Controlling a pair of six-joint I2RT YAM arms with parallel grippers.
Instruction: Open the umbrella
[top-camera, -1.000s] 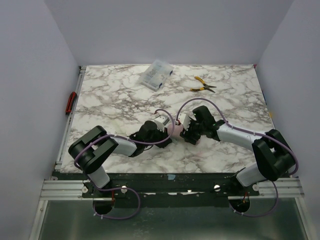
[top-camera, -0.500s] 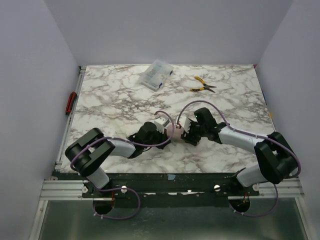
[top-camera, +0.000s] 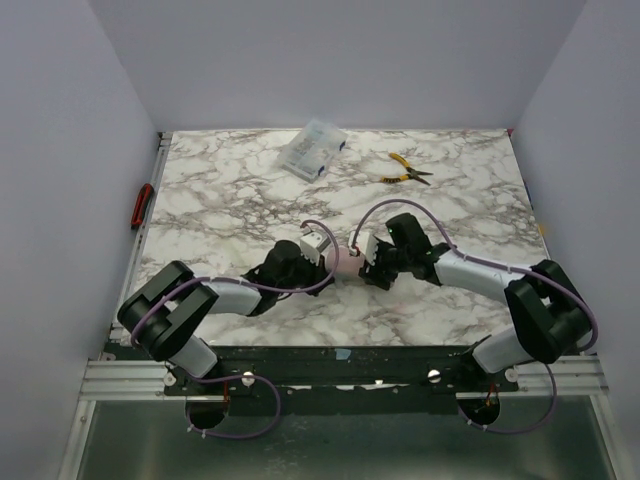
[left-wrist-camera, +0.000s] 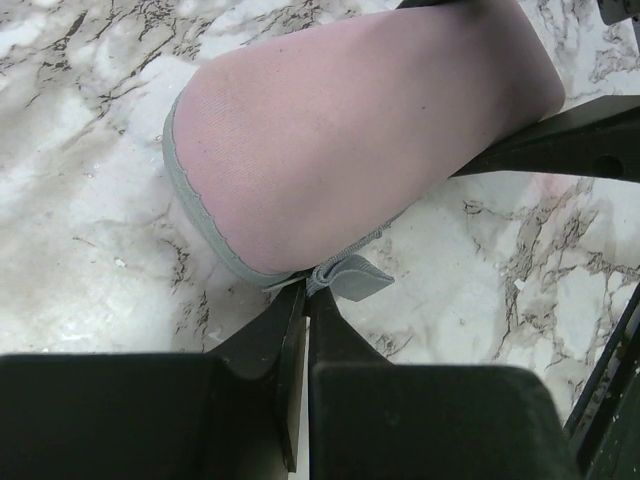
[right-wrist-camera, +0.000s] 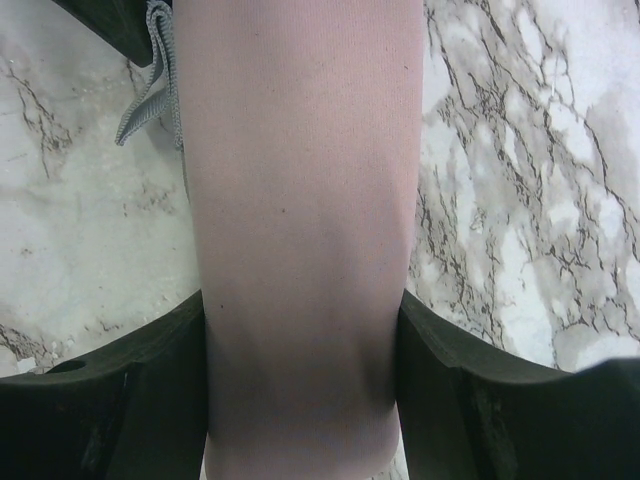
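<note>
Right gripper (right-wrist-camera: 300, 340): we clamp the umbrella (right-wrist-camera: 300, 180) firmly.
Left gripper (left-wrist-camera: 305, 300): pinched on grey tab (left-wrist-camera: 352, 278); we pull leftward, straight.

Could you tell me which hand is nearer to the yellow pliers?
Right. The right hand lies toward the bases from the pliers, slightly left; the left hand is farther left. Both grip the umbrella.

This was a robotics lab test cell, not a lived-in room. Plain pale walls (top-camera: 70, 150) boxed in a marble-patterned table (top-camera: 220, 200) on three sides. Along the bottom of the frame ran an aluminium rail (top-camera: 120, 378), with two cabled robot arms (top-camera: 230, 293) bolted beside it. A clear plastic box (top-camera: 312, 149) and yellow-handled pliers (top-camera: 405, 168) lay at the upper middle, and a red-handled tool (top-camera: 142, 205) at the left edge.
</note>
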